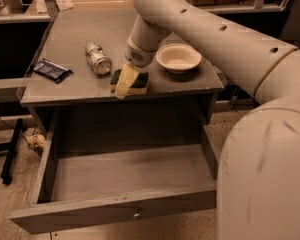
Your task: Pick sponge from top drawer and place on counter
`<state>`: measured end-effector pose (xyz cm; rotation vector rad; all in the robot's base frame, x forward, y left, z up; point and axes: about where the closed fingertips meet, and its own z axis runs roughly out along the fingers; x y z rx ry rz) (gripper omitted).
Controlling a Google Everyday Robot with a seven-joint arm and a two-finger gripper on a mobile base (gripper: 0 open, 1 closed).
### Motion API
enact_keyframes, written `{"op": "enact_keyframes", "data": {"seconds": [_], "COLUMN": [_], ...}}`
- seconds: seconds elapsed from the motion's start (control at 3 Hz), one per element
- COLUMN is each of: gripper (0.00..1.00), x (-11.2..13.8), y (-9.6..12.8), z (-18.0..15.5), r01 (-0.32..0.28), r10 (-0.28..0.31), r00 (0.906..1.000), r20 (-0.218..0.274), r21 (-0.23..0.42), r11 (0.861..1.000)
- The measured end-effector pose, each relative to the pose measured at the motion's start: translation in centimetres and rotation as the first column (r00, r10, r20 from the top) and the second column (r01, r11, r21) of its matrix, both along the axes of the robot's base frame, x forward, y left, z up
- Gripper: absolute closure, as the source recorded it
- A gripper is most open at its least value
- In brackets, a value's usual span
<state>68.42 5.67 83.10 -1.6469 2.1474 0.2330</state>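
Note:
The sponge [140, 81], dark green over a yellow layer, lies flat on the grey counter [75, 34] near its front edge, between a can and a bowl. My gripper [126, 87] reaches down from the cream arm and sits right at the sponge, covering its middle. The top drawer [115, 210] is pulled wide open below the counter. Its inside shows bare grey wood, and a small round knob [136, 215] sits on its front panel.
A metal can [98, 59] lies on its side left of the sponge. A dark blue flat packet [52, 70] lies near the counter's left edge. A white bowl [178, 58] stands right of the sponge. My arm's large body fills the right side.

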Motion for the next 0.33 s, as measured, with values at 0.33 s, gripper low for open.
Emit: {"op": "enact_keyframes", "data": {"seconds": [0.33], "gripper": [0.0], "x": [0.0], "y": [0.0], "z": [0.0], "r01": [0.0], "r10": [0.0], "r00": [1.0], "r20": [0.0], "r21": [0.0], "r11": [1.0]}}
